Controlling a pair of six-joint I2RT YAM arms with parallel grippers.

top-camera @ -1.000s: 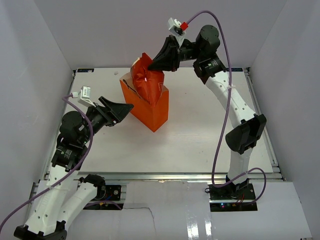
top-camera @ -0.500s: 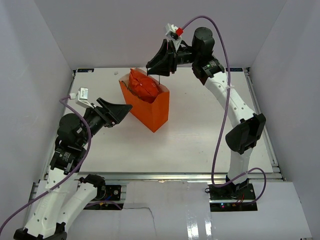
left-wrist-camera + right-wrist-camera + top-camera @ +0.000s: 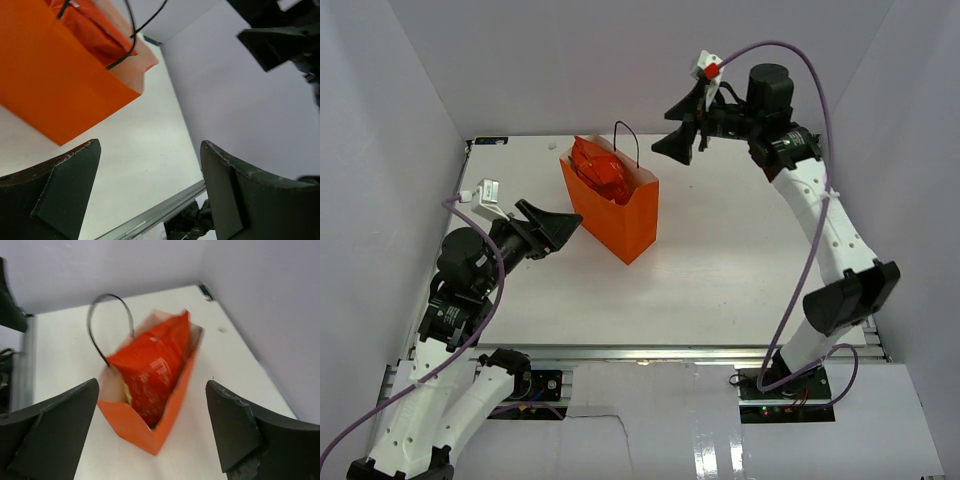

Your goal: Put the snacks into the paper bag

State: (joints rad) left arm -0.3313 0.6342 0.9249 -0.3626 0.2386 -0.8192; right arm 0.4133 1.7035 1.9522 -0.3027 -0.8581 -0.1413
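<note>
The orange paper bag [image 3: 623, 218] stands upright at the table's back left, its black cord handle [image 3: 626, 141] sticking up. A red crinkly chip bag [image 3: 598, 168] sits inside it, top poking out of the mouth. My right gripper [image 3: 674, 146] hangs open and empty, above and to the right of the bag. Its wrist view looks down on the paper bag [image 3: 145, 432] and the chip bag [image 3: 160, 355] between the spread jaws [image 3: 152, 384]. My left gripper [image 3: 570, 222] is open and empty beside the bag's left face; that view shows the paper bag [image 3: 50, 90].
The white table [image 3: 740, 260] is boxed in by pale walls on three sides. An aluminium rail [image 3: 650, 352] runs along its near edge. A pale yellowish edge [image 3: 125, 391] shows inside the bag next to the chip bag.
My right gripper opened and let go of the chip bag, which sank into the paper bag. The right arm then pulled away to the right. The left arm barely moved.
</note>
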